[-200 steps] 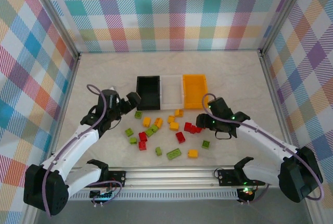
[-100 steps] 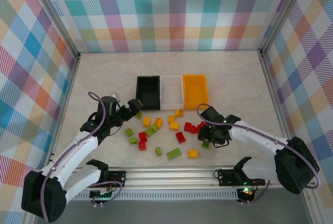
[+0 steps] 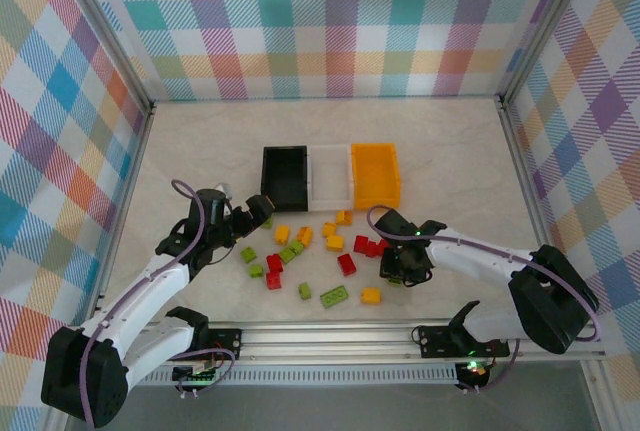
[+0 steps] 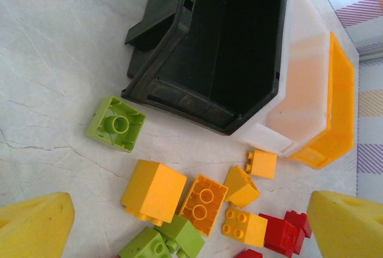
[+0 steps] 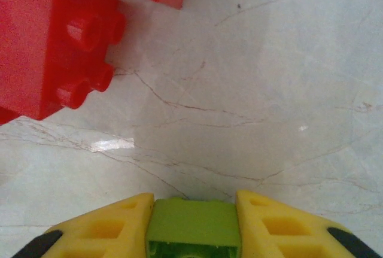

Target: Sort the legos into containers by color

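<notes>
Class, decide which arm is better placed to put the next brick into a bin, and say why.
Right. Its claw is closed on a lime green brick, ready to carry to a bin. The left claw hangs open and empty near the black bin.

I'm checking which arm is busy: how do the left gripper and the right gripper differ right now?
The left gripper stands wide open and empty; the right gripper is closed on a green lego. The left gripper hangs by the near corner of the black bin; the right gripper is down at the table beside a red lego. Both have yellow fingers.
</notes>
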Motion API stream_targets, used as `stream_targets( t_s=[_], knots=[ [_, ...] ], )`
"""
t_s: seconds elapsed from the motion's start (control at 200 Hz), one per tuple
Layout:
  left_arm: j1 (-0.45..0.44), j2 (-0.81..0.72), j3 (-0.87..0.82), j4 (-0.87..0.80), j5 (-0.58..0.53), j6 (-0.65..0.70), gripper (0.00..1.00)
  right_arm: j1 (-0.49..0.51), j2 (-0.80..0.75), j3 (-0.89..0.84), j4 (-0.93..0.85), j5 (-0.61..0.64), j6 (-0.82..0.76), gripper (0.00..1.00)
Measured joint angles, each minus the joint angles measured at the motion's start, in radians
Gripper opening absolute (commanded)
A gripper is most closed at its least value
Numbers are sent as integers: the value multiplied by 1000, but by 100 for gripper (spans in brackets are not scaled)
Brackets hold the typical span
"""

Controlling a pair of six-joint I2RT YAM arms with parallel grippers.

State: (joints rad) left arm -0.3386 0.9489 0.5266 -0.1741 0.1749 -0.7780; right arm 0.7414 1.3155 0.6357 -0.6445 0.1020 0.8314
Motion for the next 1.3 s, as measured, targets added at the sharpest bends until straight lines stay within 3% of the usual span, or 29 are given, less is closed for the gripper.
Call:
stream_targets(
  t_s=[0.2,0.345,0.445,0.63,0.83,0.92,1.08,1.3],
  knots=[
    [0,21,6,-10,-1,0,100,0,-23,38,-21,-4,-18,30],
    [0,24,15,-9,0,1,100,-29,-40,196,-40,17,-93,32],
    [0,24,15,-12,1,1,100,-101,-14,330,-15,32,-166,33],
    [0,5,15,-24,4,4,100,-224,193,547,71,58,-277,34],
    [0,-10,15,-51,3,5,100,-278,461,724,108,78,-344,36],
    [0,-6,15,-63,3,5,100,-287,528,760,111,84,-352,43],
    [0,9,16,-78,3,19,100,-291,573,783,110,90,-368,63],
    [-7,63,74,-151,-5,79,93,-290,564,793,123,89,-369,67]
  ],
)
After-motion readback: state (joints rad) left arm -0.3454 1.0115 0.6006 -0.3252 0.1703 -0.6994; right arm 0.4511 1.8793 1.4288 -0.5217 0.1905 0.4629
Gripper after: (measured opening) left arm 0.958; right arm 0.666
